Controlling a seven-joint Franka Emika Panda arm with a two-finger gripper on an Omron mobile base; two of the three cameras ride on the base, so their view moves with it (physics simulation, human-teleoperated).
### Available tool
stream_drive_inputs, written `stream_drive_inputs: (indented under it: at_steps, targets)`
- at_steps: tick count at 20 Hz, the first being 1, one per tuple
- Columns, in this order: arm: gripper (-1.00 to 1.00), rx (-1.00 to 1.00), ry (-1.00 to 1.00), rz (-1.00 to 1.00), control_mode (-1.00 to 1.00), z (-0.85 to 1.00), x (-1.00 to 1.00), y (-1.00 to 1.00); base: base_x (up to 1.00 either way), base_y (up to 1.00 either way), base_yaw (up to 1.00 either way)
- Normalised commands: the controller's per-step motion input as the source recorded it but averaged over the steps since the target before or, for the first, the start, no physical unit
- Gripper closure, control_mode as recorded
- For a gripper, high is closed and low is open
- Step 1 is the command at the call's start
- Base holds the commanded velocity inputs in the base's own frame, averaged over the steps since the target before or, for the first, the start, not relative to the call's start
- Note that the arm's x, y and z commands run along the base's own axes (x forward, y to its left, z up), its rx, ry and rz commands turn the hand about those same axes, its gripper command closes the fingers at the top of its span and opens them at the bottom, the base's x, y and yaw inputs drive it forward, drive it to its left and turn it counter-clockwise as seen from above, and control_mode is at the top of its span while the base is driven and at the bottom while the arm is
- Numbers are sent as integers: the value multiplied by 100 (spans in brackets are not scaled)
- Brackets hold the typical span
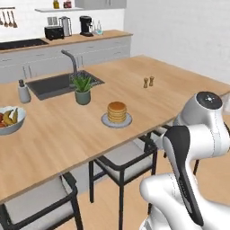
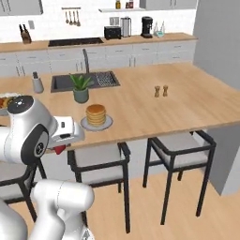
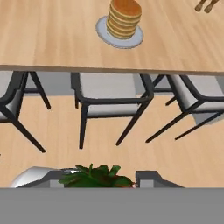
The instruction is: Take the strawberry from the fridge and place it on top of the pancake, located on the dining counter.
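You are carrying the strawberry (image 3: 98, 177) at the bottom centre of the hand view, where its green leafy top is showing between the fingers (image 3: 151, 178), which are narrowed onto it; in the right base view a red speck is peeking out under the gripper (image 2: 60, 149) at the left of the frame, below the edge of the desk (image 2: 197, 103). The pancake (image 2: 96, 114) is sitting on its grey plate (image 2: 107, 124) near that front edge, left of centre in the right base view and at the top centre of the hand view. The hand is hanging out over the floor and the stools, not yet above the desk, so the main risk, as I judge it, is that you clip the desk edge or a stool back as you rise and reach forward, which could jolt the small berry loose. A release too high or off centre could also let it roll off the stack onto the plate. Counting what is in view: one pancake stack, one plate, one strawberry, one potted plant (image 1: 82, 89), one fruit bowl (image 1: 9, 120), two small shakers (image 1: 148, 81), one sink (image 1: 54, 84), and three stools (image 3: 111, 103) in the hand view.
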Motion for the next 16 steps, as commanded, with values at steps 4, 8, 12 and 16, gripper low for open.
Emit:
stream_drive_inputs:
  at_steps: [4,8,12,16]
  targets:
    - [100,0,0,0,100,0,0,0,19,-86,51]
    - [100,0,0,0,100,0,0,0,30,-39,63]
    - [100,0,0,0,100,0,0,0,31,-55,56]
    - [100,0,0,0,100,0,0,0,75,-68,36]
